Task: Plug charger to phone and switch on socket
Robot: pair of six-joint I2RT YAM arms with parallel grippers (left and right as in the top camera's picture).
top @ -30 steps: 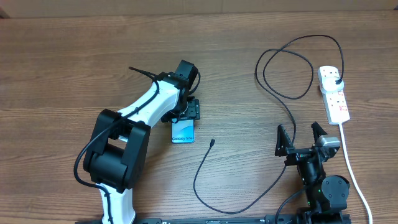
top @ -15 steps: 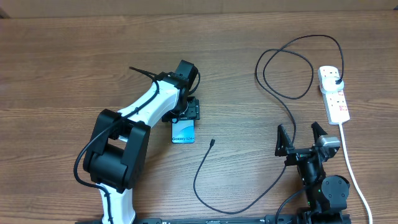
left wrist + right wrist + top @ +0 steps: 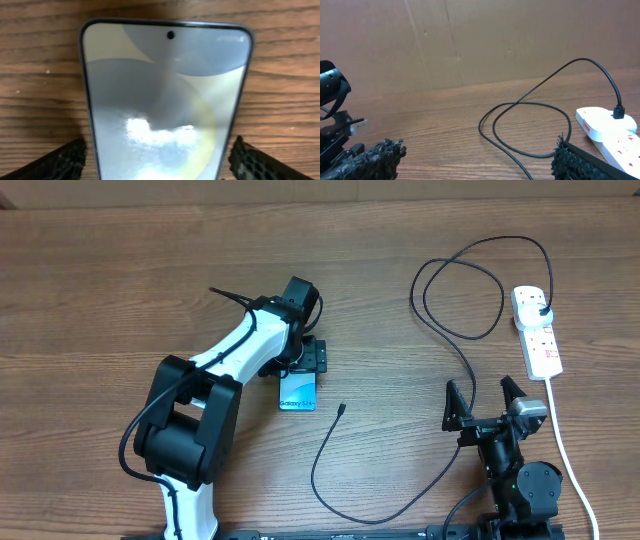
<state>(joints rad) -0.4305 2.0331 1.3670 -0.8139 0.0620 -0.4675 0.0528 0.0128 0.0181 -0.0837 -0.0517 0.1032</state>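
Observation:
The phone (image 3: pixel 297 393) lies flat on the wooden table, blue screen up, and it fills the left wrist view (image 3: pixel 165 90). My left gripper (image 3: pixel 300 375) (image 3: pixel 160 160) straddles the phone's far end, one finger just clear of each long edge. The charger cable (image 3: pixel 455 330) runs in loose loops; its connector tip (image 3: pixel 343 408) lies free just right of the phone, and its black plug (image 3: pixel 543 308) sits in the socket strip (image 3: pixel 537 335). The cable (image 3: pixel 530 107) and strip (image 3: pixel 607 127) also show in the right wrist view. My right gripper (image 3: pixel 485 395) (image 3: pixel 475 162) is open and empty near the front edge.
The strip's white cord (image 3: pixel 565 450) runs down the right side past my right arm. A brown cardboard wall (image 3: pixel 470 40) stands behind the table's far edge.
My left gripper has opened wider and the phone has shifted slightly to the right. The right arm and the cable have not moved.

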